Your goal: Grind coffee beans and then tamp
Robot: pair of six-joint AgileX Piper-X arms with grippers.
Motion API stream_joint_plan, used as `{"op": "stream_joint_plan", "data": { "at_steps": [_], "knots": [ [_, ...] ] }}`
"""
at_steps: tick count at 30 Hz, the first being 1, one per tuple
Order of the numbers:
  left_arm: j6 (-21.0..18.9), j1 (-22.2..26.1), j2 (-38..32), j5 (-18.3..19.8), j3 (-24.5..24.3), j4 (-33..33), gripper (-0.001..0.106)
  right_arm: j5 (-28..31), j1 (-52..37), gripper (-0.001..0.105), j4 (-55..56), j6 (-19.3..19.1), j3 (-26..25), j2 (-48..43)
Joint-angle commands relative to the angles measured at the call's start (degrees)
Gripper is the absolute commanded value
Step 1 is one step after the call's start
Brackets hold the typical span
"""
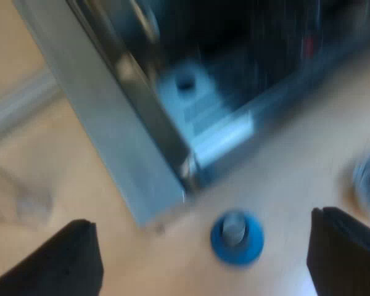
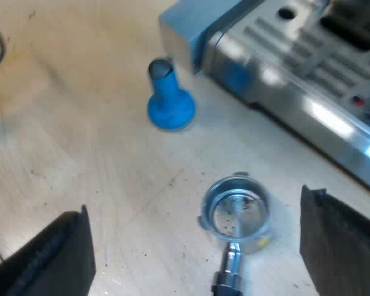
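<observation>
Two pairs of jaws are both spread wide and hold nothing. The left jaws hang above the pale wooden worktop (image 1: 283, 179), their black fingers (image 1: 65, 262) well apart. Between them, farther down, the blue tamper (image 1: 236, 237) stands upright on its base, just beside the corner of the espresso machine (image 1: 126, 148). Near one finger a round metal rim shows, too blurred to tell more. The right jaws hover over the same worktop, and the metal holder (image 2: 237, 214) lies between their fingers (image 2: 49, 259), touched by neither. Its basket faces up, bare and shiny inside, and its handle points towards the camera. Dark specks lie on the worktop around it. Beyond the holder, well apart from it, the blue tamper stands by the machine's corner, and the slotted drip grille (image 2: 308, 55) runs along the machine's front.
</observation>
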Motion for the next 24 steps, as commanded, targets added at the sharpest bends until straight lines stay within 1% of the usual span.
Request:
{"op": "stream_joint_plan", "data": {
  "at_steps": [1,2,3,4,5,6,8,9,10,11,13,14,16,17,18,20,24],
  "knots": [
    [-3.31,0.25,-0.85,2.28,-4.89,-0.26,0.071,-0.49,-3.84,0.071,7.84,-2.42,-6.24,-2.30],
    [-4.05,0.78,-0.85,2.58,-7.09,-0.26,0.071,-0.49,-5.75,0.072,10.60,-2.42,-8.32,-2.88],
    [-4.28,1.04,-0.85,2.97,-7.77,-0.38,0.071,-0.49,-6.16,0.072,11.15,-2.42,-8.74,-2.97],
    [-4.43,1.73,-0.72,3.33,-9.03,-0.39,0.071,-0.49,-9.94,0.072,15.16,-2.42,-12.26,-3.96],
    [-4.42,3.76,-0.50,3.33,-11.37,-0.38,0.071,-0.49,-12.74,0.072,17.68,-2.65,-13.97,-4.45],
    [-4.42,4.93,-0.42,3.62,-12.39,-0.38,0.071,-0.49,-15.22,0.072,18.73,-2.73,-14.84,-4.75],
    [-4.42,7.27,-0.34,5.48,-13.81,-0.38,0.071,-0.67,-19.23,0.072,20.28,-2.72,-16.27,-5.38],
    [-4.42,9.47,-0.15,7.03,-14.61,-0.38,0.071,-1.89,-23.54,0.072,21.42,-3.31,-17.24,-5.94],
    [-4.42,11.72,-0.17,8.05,-15.12,-0.38,0.071,-4.89,-28.95,0.072,22.03,-4.41,-17.64,-6.59],
    [-4.42,13.93,-0.17,8.30,-15.18,-0.38,0.071,-7.65,-33.81,0.071,22.15,-4.69,-17.62,-7.00],
    [-4.42,16.50,-0.17,8.30,-15.17,-0.13,0.071,-13.08,-40.43,0.071,22.68,-4.85,-17.62,-7.33],
    [-4.42,17.90,-0.17,8.30,-15.17,-0.11,0.071,-14.86,-43.69,0.071,23.12,-4.83,-17.62,-7.38],
    [-4.42,18.59,-0.17,7.98,-15.17,-0.12,0.071,-17.21,-51.56,0.071,23.82,-5.10,-17.62,-7.75],
    [-4.42,18.57,-0.17,6.75,-15.17,-0.12,0.071,-17.31,-56.59,0.071,24.45,-5.92,-17.62,-7.94],
    [-4.31,18.57,-0.17,6.21,-15.17,-0.12,0.071,-17.29,-57.95,0.071,24.73,-6.22,-17.62,-8.12],
    [-4.29,18.57,-0.94,4.24,-15.17,-0.12,0.071,-17.29,-65.34,0.071,25.92,-8.39,-17.48,-9.01],
    [-4.47,18.57,-2.66,2.91,-15.17,-0.12,0.071,-17.06,-68.93,0.071,25.82,-9.00,-16.16,-12.64]
  ]
}}
